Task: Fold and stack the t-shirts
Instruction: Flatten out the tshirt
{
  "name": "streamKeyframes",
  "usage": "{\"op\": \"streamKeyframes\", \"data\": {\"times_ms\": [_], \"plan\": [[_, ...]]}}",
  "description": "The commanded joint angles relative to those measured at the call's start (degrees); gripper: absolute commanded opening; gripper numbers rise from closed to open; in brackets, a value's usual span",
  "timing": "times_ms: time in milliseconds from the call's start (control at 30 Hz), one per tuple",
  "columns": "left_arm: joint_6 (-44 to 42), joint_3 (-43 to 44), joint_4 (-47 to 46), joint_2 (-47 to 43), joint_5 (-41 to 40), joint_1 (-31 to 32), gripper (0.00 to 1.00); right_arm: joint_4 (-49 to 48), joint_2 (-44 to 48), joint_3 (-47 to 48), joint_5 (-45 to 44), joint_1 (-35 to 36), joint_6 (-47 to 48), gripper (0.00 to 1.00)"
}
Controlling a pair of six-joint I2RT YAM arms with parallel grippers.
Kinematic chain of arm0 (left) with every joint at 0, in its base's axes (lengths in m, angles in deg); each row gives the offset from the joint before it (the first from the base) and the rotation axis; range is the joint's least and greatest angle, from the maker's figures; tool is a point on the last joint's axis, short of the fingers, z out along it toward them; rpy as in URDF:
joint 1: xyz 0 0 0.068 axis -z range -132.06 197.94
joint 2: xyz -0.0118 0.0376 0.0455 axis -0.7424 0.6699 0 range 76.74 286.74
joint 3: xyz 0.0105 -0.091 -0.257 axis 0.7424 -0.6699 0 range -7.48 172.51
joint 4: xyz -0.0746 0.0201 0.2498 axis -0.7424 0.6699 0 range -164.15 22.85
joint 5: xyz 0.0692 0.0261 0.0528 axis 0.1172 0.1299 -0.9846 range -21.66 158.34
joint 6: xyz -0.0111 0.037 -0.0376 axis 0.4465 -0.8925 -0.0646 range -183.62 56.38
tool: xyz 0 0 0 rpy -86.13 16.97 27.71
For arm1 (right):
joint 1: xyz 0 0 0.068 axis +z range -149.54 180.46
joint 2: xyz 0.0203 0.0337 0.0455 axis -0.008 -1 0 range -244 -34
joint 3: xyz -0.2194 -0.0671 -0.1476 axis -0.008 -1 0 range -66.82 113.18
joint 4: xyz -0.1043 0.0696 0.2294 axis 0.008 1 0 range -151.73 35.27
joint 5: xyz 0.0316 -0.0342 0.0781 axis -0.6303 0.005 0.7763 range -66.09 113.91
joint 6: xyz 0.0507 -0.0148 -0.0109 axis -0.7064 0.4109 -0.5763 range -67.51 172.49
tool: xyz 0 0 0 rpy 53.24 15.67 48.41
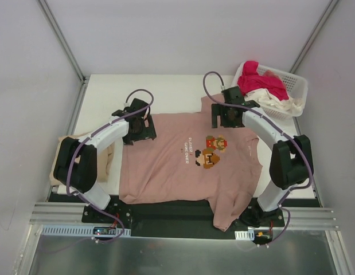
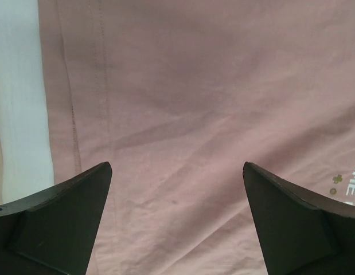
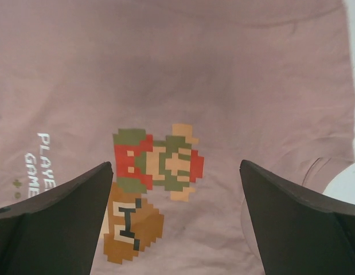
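Pink t-shirt (image 1: 166, 169) lies flat under left gripper (image 1: 140, 130) and right gripper (image 1: 226, 118).

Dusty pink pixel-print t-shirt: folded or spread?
Spread. The dusty pink t-shirt lies flat, print up, both sleeves out, no fold visible.

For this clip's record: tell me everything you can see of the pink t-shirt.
The pink t-shirt is soft dusty-pink cloth, short-sleeved, with a pixel-game print and small white lettering on the chest. It lies spread flat, print up, sideways on the white table, its hem toward the left side, lightly creased. One sleeve hangs over the near edge. The left gripper and right gripper hang above it, both open, holding nothing.
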Motion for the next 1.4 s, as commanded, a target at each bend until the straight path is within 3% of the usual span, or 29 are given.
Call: {"op": "streamKeyframes", "data": {"times_ms": [0,167,367,500,767,867,1000,1133,1300,1367], "plan": [[1.55,0.13,-2.35,3.1,0.52,-0.94,0.99,1.18,-3.19,-0.55,1.56,-0.12,-2.2,0.97],[0.59,3.64,-2.44,11.62,2.37,-4.28,0.99,2.93,-10.82,2.52,2.52,-0.12,-5.01,0.97],[-1.43,9.0,-2.35,18.39,4.39,-8.06,0.99,8.38,-21.89,12.62,2.87,-0.47,-5.27,0.97],[-2.75,14.36,-2.26,24.62,7.11,-10.79,0.99,10.58,-28.85,21.49,8.21,-1.7,-5.27,0.97],[-5.12,28.94,0.02,32.72,11.32,-15.53,0.99,16.74,-47.11,51.69,14.38,-3.28,-3.43,0.97],[-6.09,35.88,1.59,36.94,13.61,-16.59,0.99,14.99,-49.86,56.12,16.41,-4.34,-3.86,0.97],[-7.15,43.45,3.0,40.02,13.97,-16.59,0.99,10.94,-49.08,56.92,17.55,-5.04,-2.99,0.97],[-7.33,47.85,3.71,37.13,16.86,-16.42,0.99,10.76,-45.22,57.28,18.35,-4.96,0.0,0.97],[-7.15,38.84,3.8,23.02,14.68,-13.96,0.99,11.02,-31.17,48.87,15.28,-3.29,3.51,0.97],[-6.45,33.64,3.8,17.29,10.92,-11.77,0.99,10.94,-23.12,40.53,13.52,-2.15,3.87,0.97]]}}
